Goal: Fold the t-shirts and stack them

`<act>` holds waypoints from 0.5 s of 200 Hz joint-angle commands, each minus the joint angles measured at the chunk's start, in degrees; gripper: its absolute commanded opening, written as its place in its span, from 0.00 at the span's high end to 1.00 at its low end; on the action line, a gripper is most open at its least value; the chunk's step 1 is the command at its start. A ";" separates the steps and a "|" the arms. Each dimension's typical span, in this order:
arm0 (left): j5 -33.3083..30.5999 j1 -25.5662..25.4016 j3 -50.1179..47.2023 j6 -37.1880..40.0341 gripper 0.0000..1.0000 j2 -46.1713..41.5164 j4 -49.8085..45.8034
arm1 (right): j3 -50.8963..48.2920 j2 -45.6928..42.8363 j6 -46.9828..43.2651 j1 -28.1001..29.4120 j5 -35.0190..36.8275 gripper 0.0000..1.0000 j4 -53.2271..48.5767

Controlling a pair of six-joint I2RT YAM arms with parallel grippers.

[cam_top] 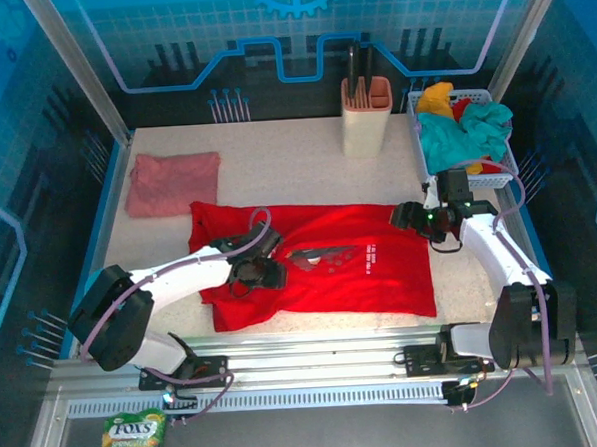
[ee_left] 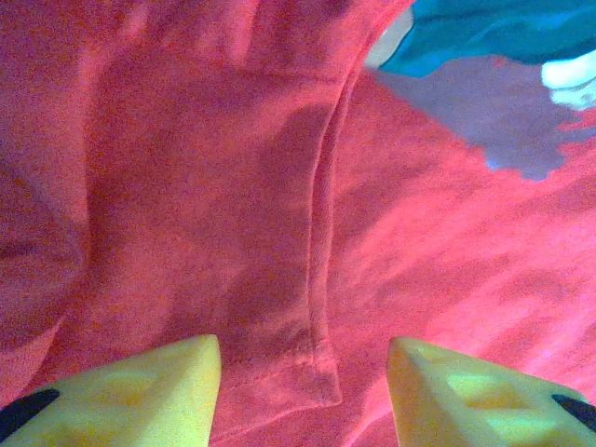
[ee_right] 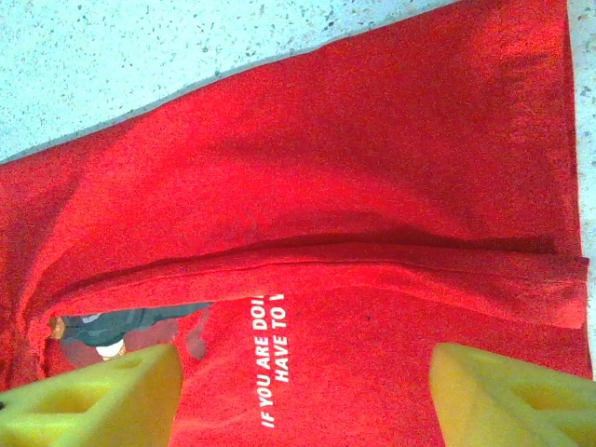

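Observation:
The bright red t-shirt (cam_top: 361,270) lies spread across the middle of the table, with its cartoon graphic and white lettering (ee_right: 270,372) facing up. A folded flap of it crosses the right wrist view above the lettering. The dusty pink t-shirt (cam_top: 173,182) lies folded at the back left. My left gripper (cam_top: 266,273) is low over the red shirt's left part, open, and a hemmed corner (ee_left: 321,368) lies between its yellow fingers (ee_left: 140,391). My right gripper (cam_top: 412,219) hovers open over the red t-shirt (ee_right: 372,168) at its far right edge, holding nothing.
A beige knife holder (cam_top: 366,115) stands at the back centre. A white basket (cam_top: 498,177) at the back right holds teal, yellow and red cloths. A candy bag (cam_top: 133,439) lies below the table's front rail. Bare tabletop (cam_top: 295,164) shows behind the red shirt.

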 commanded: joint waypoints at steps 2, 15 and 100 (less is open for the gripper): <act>-2.00 -0.22 0.03 -1.14 0.49 0.10 -2.05 | 0.20 0.67 -0.04 0.55 -1.60 0.29 0.18; -5.83 0.68 2.10 -0.91 0.49 -0.07 -4.72 | 0.21 0.66 -0.05 0.55 -1.61 0.29 -0.01; -6.91 28.61 17.86 9.56 0.54 8.00 -7.16 | 0.23 0.77 -1.78 -0.56 -1.26 0.29 -0.24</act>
